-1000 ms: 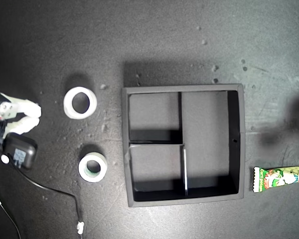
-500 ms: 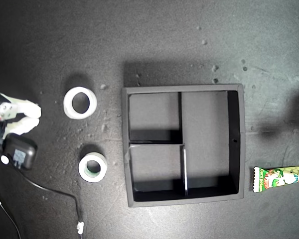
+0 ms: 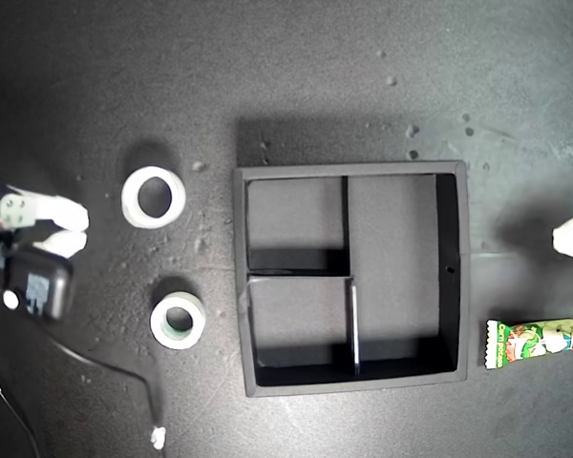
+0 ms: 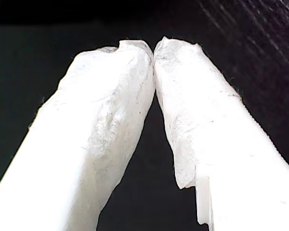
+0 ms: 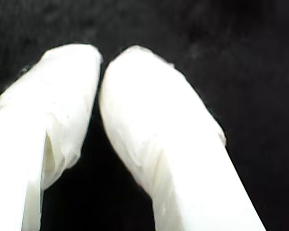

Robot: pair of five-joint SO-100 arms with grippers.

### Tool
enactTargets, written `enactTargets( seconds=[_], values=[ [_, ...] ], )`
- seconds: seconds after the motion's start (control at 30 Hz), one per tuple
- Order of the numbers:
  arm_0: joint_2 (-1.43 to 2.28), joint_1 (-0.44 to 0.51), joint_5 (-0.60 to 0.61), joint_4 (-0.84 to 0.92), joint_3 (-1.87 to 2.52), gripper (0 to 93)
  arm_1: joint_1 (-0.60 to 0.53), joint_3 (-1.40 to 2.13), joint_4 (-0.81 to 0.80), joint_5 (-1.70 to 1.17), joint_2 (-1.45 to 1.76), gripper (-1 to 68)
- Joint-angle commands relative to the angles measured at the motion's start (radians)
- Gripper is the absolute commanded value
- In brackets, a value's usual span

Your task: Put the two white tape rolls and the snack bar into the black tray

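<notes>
Black tray (image 3: 463,267) sits mid-worktop (image 3: 267,86), all compartments bare. Snack bar (image 3: 540,341) lies just off the tray toward the exterior view's right edge. Wider white roll (image 3: 154,197) and smaller roll (image 3: 178,321) rest at the exterior view's left. First pincer (image 4: 154,48) and second pincer (image 5: 102,60) both pressed together, holding nothing.

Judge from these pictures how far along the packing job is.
Nothing is packed yet: the black tray is empty. The all-white tape roll and the green-cored tape roll lie on the exterior view's left of it, the snack bar on its right. My first gripper and second gripper are shut, holding nothing. All three placements remain.
</notes>
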Motion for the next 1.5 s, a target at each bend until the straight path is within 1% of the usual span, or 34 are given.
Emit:
enactTargets(
  seconds=[0.0,0.07,0.17,0.23,0.37,0.47,0.6,1.03,1.07,1.13,1.2,1.23,1.27,1.3,1.33,1.47],
  values=[
    [0.044,0.015,0.293,-0.179,0.021,2.8,0.015,0.012,-0.035,-0.005,0.005,0.0],
    [0.044,0.0,0.39,-0.199,-0.057,12.5,0.055,0.012,-0.035,0.077,0.005,-0.1],
    [0.046,-0.04,0.48,-0.196,-0.173,19.3,0.08,0.012,-0.046,0.143,0.005,-0.2],
    [-0.034,-0.048,0.526,-0.179,-0.25,20.9,0.077,0.012,-0.046,0.155,0.005,-0.2],
    [-0.445,-0.017,0.571,-0.221,-0.41,22.8,0.061,0.012,-0.037,0.179,0.005,-0.2],
    [-0.726,-0.005,0.581,-0.249,-0.511,22.4,0.029,0.012,-0.04,0.173,0.005,-0.2],
    [-0.965,-0.011,0.586,-0.265,-0.603,21.7,-0.023,0.012,-0.061,0.133,0.005,-0.1],
    [-1.289,-0.081,0.62,-0.298,-0.738,20.4,-0.005,0.012,-0.071,0.186,0.005,-0.2],
    [-1.319,-0.089,0.62,-0.301,-0.752,19.2,0.0,0.012,-0.084,0.198,0.005,-0.3],
    [-1.381,-0.106,0.614,-0.302,-0.787,14.6,0.002,0.012,-0.176,0.236,0.005,-0.3],
    [-1.417,-0.121,0.6,-0.298,-0.819,9.1,0.02,0.012,-0.295,0.391,0.005,-0.4],
    [-1.42,-0.126,0.598,-0.288,-0.833,7.1,0.046,0.012,-0.314,0.557,0.005,-0.4],
    [-1.413,-0.129,0.6,-0.275,-0.847,5.4,0.066,0.012,-0.318,0.736,0.005,-0.4],
    [-1.397,-0.135,0.607,-0.252,-0.867,3.9,0.078,0.012,-0.287,0.919,0.005,-0.5],
    [-1.378,-0.143,0.62,-0.221,-0.894,2.8,0.091,0.012,-0.275,1.019,0.005,-0.5],
    [-1.348,-0.175,0.71,-0.041,-1.15,0.8,0.173,0.012,-0.21,1.157,0.005,-0.5]
  ],
)
